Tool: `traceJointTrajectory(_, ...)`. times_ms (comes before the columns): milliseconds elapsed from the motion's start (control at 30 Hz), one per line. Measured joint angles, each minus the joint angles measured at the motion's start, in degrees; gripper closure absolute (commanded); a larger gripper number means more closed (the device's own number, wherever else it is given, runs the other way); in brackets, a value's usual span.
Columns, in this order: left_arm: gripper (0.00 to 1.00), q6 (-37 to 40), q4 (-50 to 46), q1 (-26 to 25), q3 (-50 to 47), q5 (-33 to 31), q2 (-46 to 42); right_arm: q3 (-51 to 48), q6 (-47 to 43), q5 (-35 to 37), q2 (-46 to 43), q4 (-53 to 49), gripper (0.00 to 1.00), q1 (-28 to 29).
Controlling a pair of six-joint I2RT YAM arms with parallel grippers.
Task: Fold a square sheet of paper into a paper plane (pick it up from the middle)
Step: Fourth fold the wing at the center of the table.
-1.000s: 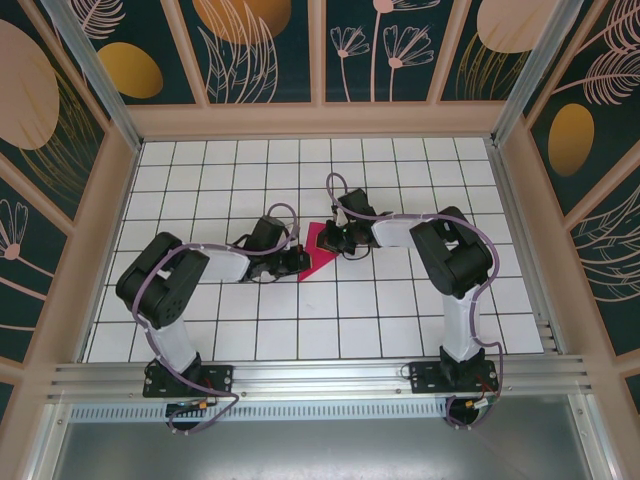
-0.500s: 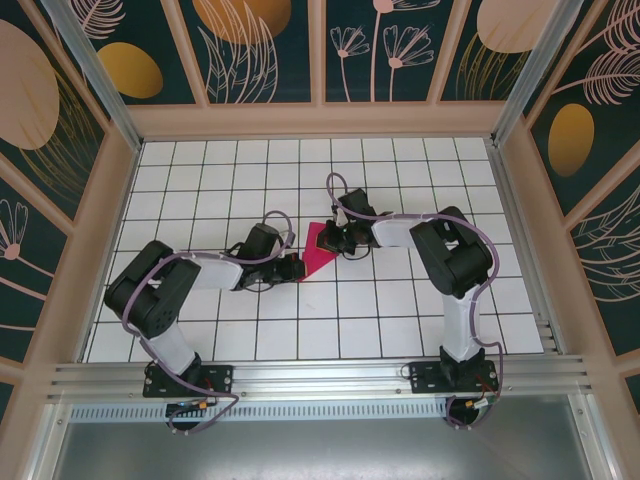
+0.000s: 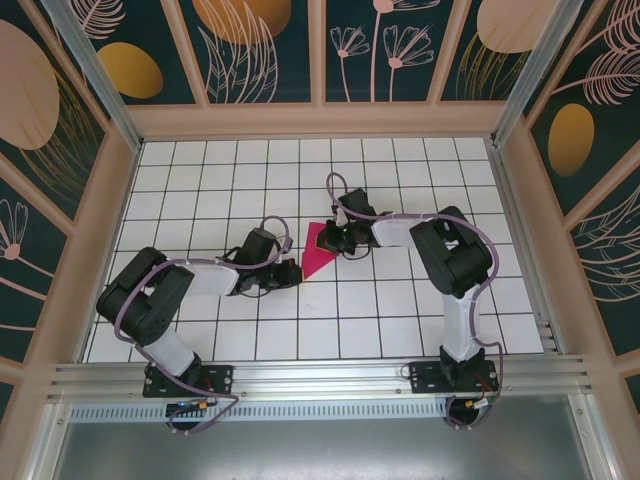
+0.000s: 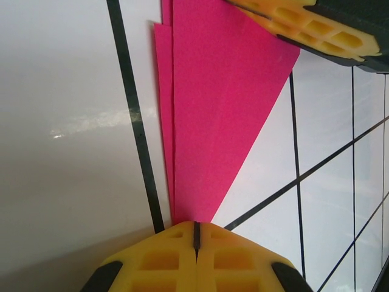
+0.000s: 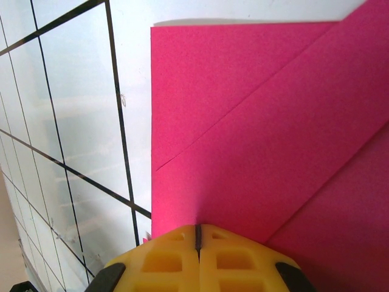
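Paper plane (image 3: 318, 255), magenta, part-folded dart: lies flat mid-table (image 3: 400, 300), point toward 7 o'clock, broad end toward 1. Left gripper (image 4: 196, 234), fingers together, touches the point; right gripper (image 5: 197, 234), fingers together, bears on the broad end. Handling, as judged: very light, limp, slides easily, creases for good; hold it mid-body, not by loose flaps.

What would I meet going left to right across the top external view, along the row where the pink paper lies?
left arm's elbow → left gripper → folded pink paper → right gripper → right arm's elbow
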Motion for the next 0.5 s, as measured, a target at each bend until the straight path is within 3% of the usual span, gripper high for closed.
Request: traceJointTrajectory(500, 1.0, 3.48, -10.05, -0.68, 0.24, -2.64, -5.11, 0.09, 0.0, -0.15, 0.15, 0.02, 1.0, -0.02)
